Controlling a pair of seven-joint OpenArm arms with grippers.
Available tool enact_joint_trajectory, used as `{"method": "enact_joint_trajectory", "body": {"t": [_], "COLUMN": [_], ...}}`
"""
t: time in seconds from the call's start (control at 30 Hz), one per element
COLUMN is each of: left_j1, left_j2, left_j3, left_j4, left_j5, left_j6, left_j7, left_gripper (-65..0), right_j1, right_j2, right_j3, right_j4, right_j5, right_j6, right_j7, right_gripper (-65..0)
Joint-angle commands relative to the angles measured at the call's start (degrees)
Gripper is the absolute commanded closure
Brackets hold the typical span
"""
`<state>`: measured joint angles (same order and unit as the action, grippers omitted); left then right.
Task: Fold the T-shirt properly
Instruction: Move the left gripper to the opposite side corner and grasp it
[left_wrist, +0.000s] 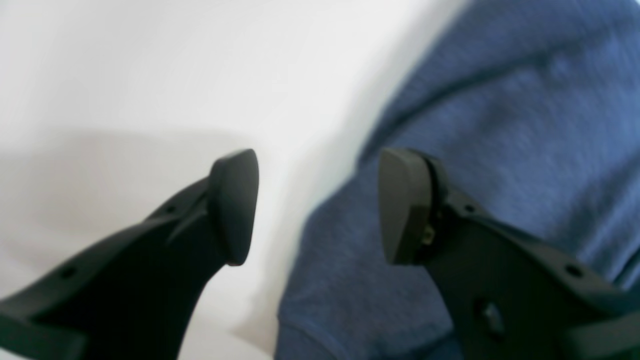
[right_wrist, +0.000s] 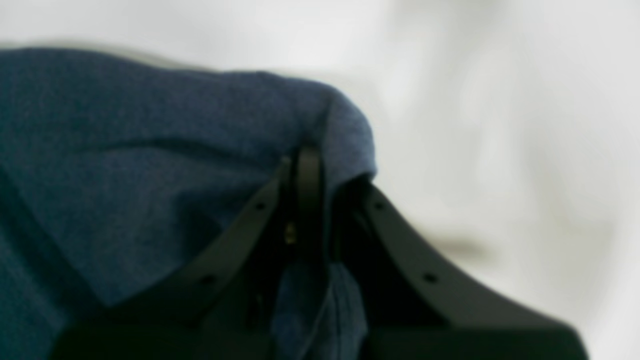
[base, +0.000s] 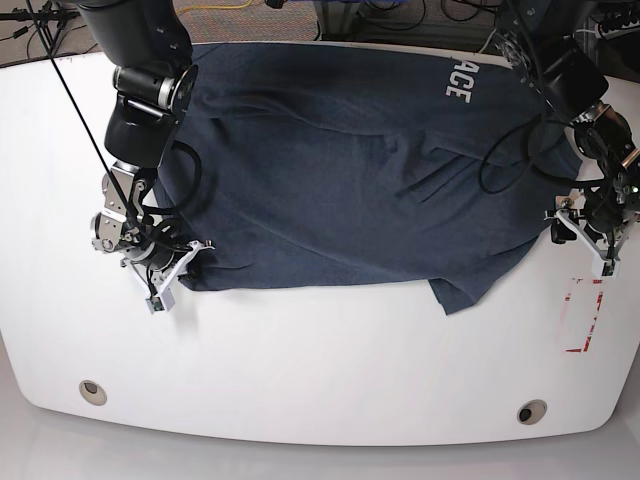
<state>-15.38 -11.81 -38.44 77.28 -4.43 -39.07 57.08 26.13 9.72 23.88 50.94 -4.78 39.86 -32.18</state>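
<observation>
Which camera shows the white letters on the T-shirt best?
The base view. Only there do the white letters show, near the far edge of the T-shirt spread on the table. The left wrist and right wrist views show only blurry blue cloth close up, with no letters.

Table (base: 320, 370): white top, rounded corners, glossy finish. 2 round holes near the front edge, left hole (base: 92, 391) and right hole (base: 531, 411). Red rectangular marking (base: 581, 318) on the surface by the right edge. 1 T-shirt (base: 350, 170), dark navy, lying spread across the rear half, creased, white letters (base: 461, 76) near the far edge.
</observation>
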Motion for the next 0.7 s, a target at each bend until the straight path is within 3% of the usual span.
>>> {"method": "enact_joint_trajectory", "body": {"t": [0.0,0.33,0.67], "left_j1": [-2.78,-7.61,-11.48], "left_j2": [-0.89,-0.36,2.54], "left_j3": [0.06,0.06,0.94], "left_j4": [-2.51,-10.33,-16.57], "left_j5": [-0.63,-0.89,-0.89], "left_j6": [-0.01,-0.1,-0.27], "left_j7": [-2.18,-4.29,-5.34], "left_gripper": [-35.8,-35.8,-35.8], "right_j1": [1.34,-1.21,-1.73], "right_j2": [1.14,2.2,2.02], "right_j3": [0.17,-0.1,-0.19], "right_j4": [1.06,4.4,5.37], "right_j5": [0.42,0.78,0.78], "right_j6": [0.14,0.14,0.14], "right_j7": [0.67,0.67,0.67], "right_gripper": [-1.3,-1.3,-1.3]}}
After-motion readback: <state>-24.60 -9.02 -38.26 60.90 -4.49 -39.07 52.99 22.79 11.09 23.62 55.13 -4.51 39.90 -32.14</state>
